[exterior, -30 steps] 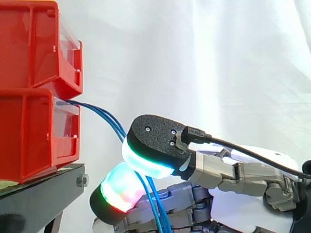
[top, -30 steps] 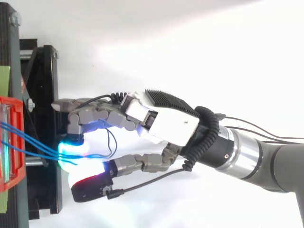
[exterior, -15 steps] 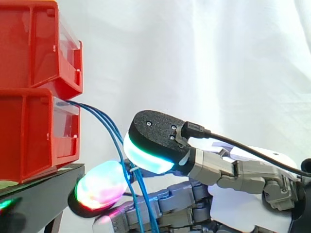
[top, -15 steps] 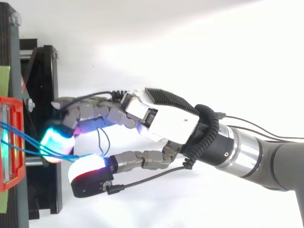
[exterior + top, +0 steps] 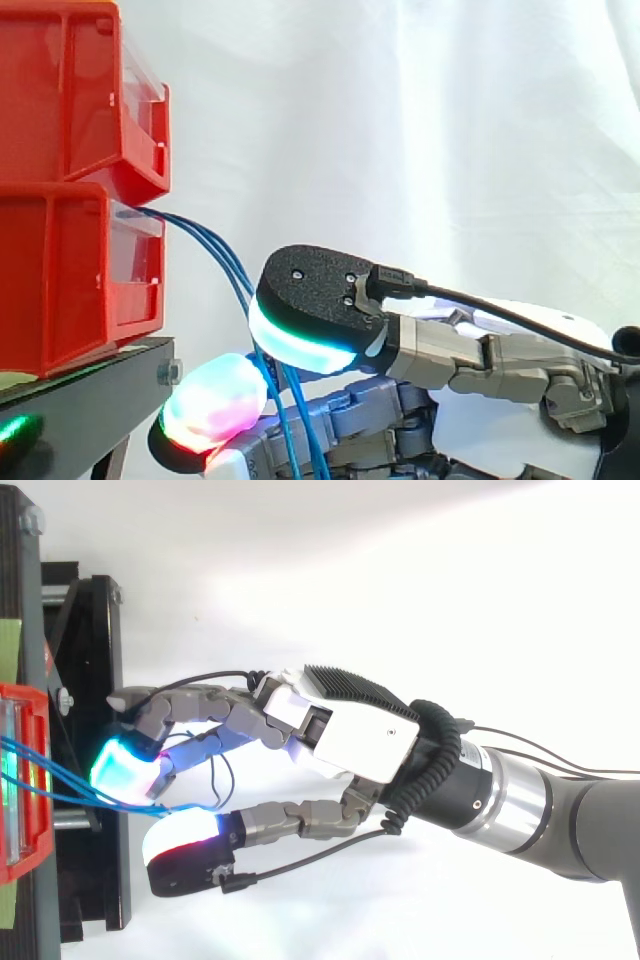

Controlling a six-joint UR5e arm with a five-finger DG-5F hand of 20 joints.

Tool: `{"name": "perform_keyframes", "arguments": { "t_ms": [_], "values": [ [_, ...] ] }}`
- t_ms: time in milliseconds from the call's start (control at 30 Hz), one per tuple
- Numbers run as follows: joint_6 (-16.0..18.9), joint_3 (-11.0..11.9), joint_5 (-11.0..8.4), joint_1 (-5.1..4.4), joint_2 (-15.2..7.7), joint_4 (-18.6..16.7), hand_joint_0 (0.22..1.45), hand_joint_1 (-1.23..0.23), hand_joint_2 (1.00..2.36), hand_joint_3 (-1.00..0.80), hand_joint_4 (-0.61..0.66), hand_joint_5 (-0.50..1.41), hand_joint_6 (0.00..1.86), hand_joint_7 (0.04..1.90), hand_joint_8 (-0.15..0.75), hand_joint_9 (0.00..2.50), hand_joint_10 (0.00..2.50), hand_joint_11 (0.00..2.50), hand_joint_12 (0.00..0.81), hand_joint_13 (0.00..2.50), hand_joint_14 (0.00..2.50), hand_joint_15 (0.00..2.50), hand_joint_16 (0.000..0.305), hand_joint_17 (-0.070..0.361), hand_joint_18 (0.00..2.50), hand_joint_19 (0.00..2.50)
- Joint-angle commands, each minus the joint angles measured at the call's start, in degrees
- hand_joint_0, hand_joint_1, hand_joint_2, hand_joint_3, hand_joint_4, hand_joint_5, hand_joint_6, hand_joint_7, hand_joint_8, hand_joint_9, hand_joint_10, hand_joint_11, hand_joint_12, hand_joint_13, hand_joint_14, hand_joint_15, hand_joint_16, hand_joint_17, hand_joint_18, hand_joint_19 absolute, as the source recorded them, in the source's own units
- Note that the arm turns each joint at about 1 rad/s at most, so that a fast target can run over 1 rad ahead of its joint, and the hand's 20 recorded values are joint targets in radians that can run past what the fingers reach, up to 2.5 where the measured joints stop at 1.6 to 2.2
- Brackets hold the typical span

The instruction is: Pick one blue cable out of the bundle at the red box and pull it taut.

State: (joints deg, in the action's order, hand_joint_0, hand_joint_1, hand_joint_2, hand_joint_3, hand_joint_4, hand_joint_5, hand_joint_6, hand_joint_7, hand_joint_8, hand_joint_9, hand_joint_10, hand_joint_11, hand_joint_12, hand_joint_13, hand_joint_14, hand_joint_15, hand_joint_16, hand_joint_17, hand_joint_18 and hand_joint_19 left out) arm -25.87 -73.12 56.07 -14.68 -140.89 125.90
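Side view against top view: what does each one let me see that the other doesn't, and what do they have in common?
Side view: an upper red bin stacked on the lower red bin, with the blue cables leaving the lower one's front and drooping downward. Top view: the arm behind the hand, and the cables fanned into separate strands. Shared: red bin, cables, hand, black stand.

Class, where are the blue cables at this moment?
In the side view, the blue cables leave the lower red bin at the left and droop down to the right, reaching the hand at lower centre.
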Motion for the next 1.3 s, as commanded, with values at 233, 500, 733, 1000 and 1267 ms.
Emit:
{"name": "perform_keyframes", "arguments": {
  "t_ms": [233, 500, 733, 1000, 1267],
  "values": [
    [0.1, 0.0, -0.09, 0.00, -0.1, 0.1, 0.55, -0.64, 1.01, -0.30, 0.23, -0.06, 0.50, 1.34, 0.346, 0.87, 0.02, 0.59, 0.402, 0.35, 0.00, 0.09, 0.048, 0.108, 0.27, 0.16],
    [0.0, 0.0, 0.00, -0.18, 0.0, 0.1, 0.55, -0.64, 1.01, -0.28, 0.20, -0.08, 0.59, 1.34, 0.356, 0.88, 0.02, 0.61, 0.400, 0.35, 0.00, 0.09, 0.047, 0.106, 0.27, 0.15],
    [-0.1, 0.0, 0.00, -0.18, 0.0, -0.1, 0.56, -0.64, 1.01, -0.26, 0.18, -0.09, 0.65, 1.27, 0.357, 0.90, 0.02, 0.62, 0.399, 0.36, 0.00, 0.09, 0.047, 0.105, 0.27, 0.15],
    [-0.1, 0.0, 0.00, -0.18, 0.0, -0.1, 0.55, -0.61, 1.02, -0.11, 0.19, -0.12, 0.75, 1.24, 0.393, 0.92, 0.02, 0.66, 0.429, 0.39, 0.00, 0.09, 0.052, 0.118, 0.32, 0.13],
    [0.2, 0.0, -0.09, -0.18, 0.1, 0.1, 0.57, -0.65, 1.02, -0.06, 0.23, -0.14, 0.83, 1.16, 0.390, 0.91, 0.02, 0.69, 0.422, 0.39, 0.00, 0.09, 0.051, 0.116, 0.33, 0.13]
  ]
}}
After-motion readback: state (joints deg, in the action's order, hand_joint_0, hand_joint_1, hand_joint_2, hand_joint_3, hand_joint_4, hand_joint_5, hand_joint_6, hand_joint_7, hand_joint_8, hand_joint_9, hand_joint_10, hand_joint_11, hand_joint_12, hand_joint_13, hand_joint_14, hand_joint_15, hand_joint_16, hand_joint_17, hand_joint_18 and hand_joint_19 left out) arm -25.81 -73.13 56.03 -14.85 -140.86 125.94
